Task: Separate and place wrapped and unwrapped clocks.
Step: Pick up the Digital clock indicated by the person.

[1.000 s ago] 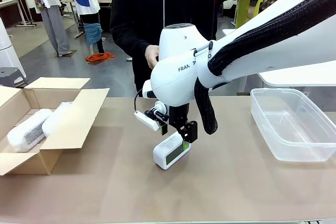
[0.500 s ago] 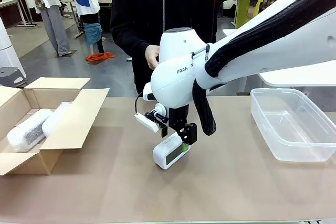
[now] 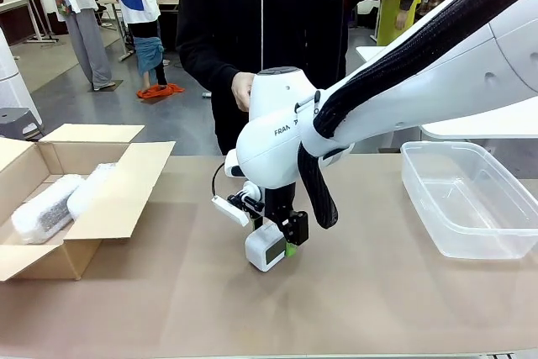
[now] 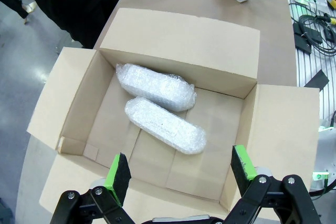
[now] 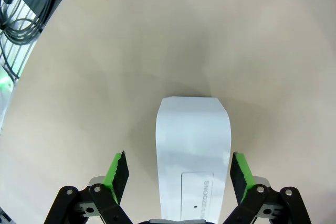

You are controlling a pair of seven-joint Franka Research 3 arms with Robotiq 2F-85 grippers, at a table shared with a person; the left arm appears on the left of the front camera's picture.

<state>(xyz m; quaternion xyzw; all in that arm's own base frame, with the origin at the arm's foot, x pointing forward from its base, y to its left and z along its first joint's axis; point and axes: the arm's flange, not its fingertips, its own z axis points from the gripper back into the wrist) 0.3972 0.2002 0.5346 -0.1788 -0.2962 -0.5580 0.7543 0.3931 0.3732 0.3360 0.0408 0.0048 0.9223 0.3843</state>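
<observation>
Now that the right arm has sunk lower than it was a second ago, its right pincer (image 3: 279, 241) straddles the bare clock (image 3: 267, 246) lying on the counter (image 3: 378, 292) near the middle, a little toward the near edge. From the right wrist camera the green pads (image 5: 117, 174) stand spread on either side of the white body, with a gap on each side, so nothing is pinched yet. The drop tells me the grasp is about to be made; the fingers only need to close on the clock's long sides. The two wrapped clocks (image 4: 157, 106) already lie side by side, touching, in the open cardboard box (image 3: 118, 199) at the left, and the left pincer (image 4: 181, 174) hangs spread above them, holding nothing. The clear plastic bin (image 3: 471, 203) at the right is probably where the bare one belongs. A person (image 3: 261, 31) stands at the far side, hands held close to the body.
</observation>
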